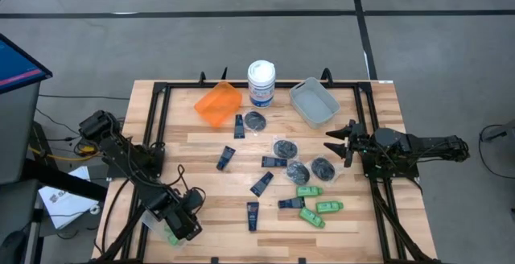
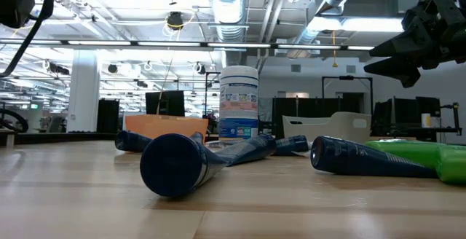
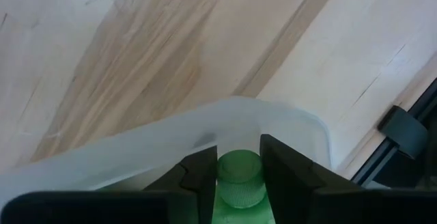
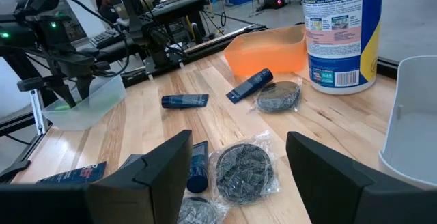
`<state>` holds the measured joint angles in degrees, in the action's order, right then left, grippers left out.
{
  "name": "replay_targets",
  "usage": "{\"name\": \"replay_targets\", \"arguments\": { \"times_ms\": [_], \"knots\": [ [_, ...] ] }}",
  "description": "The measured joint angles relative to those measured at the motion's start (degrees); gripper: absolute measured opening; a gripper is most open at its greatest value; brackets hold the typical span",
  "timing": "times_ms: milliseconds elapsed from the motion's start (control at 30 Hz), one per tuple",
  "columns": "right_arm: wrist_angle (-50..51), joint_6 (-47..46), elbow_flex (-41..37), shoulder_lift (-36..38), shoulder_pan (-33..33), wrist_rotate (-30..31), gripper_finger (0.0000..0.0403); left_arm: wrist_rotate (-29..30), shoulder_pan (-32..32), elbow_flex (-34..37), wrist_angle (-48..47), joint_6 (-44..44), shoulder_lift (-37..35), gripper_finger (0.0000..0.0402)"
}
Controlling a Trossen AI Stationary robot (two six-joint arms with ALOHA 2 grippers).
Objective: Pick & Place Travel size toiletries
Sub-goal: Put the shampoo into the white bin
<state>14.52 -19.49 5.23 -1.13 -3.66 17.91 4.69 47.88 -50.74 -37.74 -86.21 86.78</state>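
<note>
Several toiletries lie on the wooden table: navy tubes such as one (image 1: pixel 225 158), dark round pots such as one (image 1: pixel 284 148), and three green bottles (image 1: pixel 312 217) near the table's near-right part. My left gripper (image 1: pixel 181 222) is at the near-left corner, over a clear bin (image 3: pixel 239 115), shut on a green bottle (image 3: pixel 239 179). My right gripper (image 1: pixel 334 141) hovers open at the table's right side, pointing left toward the pots (image 4: pixel 246 169). In the low view a navy tube (image 2: pixel 182 162) and a green bottle (image 2: pixel 429 159) lie close by. My left gripper pinches the green bottle by its ribbed round cap end (image 3: pixel 239 166) between the two fingers (image 3: pixel 201 176), coming from above and pointing down. The bottle is lifted clear, over the clear bin's inside. Its lower body is cut off by the picture's edge.
An orange bin (image 1: pixel 218 103), a white tub with blue label (image 1: pixel 261 83) and a grey bin (image 1: pixel 315 101) stand along the far edge. A black frame rail (image 1: pixel 161 119) borders the table. Bare wood lies between the left arm and the scattered items.
</note>
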Motion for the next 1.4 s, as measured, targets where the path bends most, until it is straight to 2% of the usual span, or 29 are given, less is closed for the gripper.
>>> {"name": "replay_targets", "arguments": {
  "times_ms": [400,500,567,667,767,867,967,1033,1167,1233,1400],
  "knots": [
    [0.00,0.00,-0.02,0.00,0.00,-0.02,0.0230,-0.18,0.00,0.00,0.39,-0.02,0.00,0.0142],
    [0.00,0.00,-0.02,0.00,0.00,-0.02,0.0230,-2.78,-0.46,0.00,0.30,-0.02,-0.44,0.0151],
    [0.00,0.00,0.00,0.00,0.02,-0.02,0.0230,-5.08,-1.13,0.00,0.48,0.14,-1.93,0.0159],
    [0.00,0.00,0.00,0.00,0.02,-0.02,0.0230,-5.30,-2.15,-0.02,0.85,0.54,-6.41,0.0171],
    [0.00,0.00,-0.02,0.00,0.00,0.00,0.0230,0.16,-2.97,-0.02,1.18,1.97,-12.64,0.0181],
    [0.00,0.00,-0.02,0.00,0.00,-0.02,0.0230,10.57,-4.03,-0.04,1.84,7.09,-18.98,0.0186],
    [0.00,0.00,-0.02,0.00,0.02,0.00,0.0230,22.00,-6.20,-0.06,4.00,16.64,-23.45,0.0186],
    [0.00,0.00,-0.02,0.00,-0.02,-0.03,0.0230,26.38,-8.59,-0.07,6.69,24.67,-24.80,0.0187],
    [0.09,0.26,-0.02,-0.02,-0.88,-3.78,0.0230,26.43,-14.24,-0.07,11.54,37.54,-24.48,0.0198],
    [0.09,1.31,-0.02,-0.73,-2.04,-5.91,0.0230,25.37,-16.62,-0.09,11.66,41.01,-23.58,0.0210],
    [0.07,1.90,0.06,-5.05,-6.39,-5.75,0.0230,23.44,-19.72,-0.09,11.74,45.51,-22.38,0.0245]
  ]
}}
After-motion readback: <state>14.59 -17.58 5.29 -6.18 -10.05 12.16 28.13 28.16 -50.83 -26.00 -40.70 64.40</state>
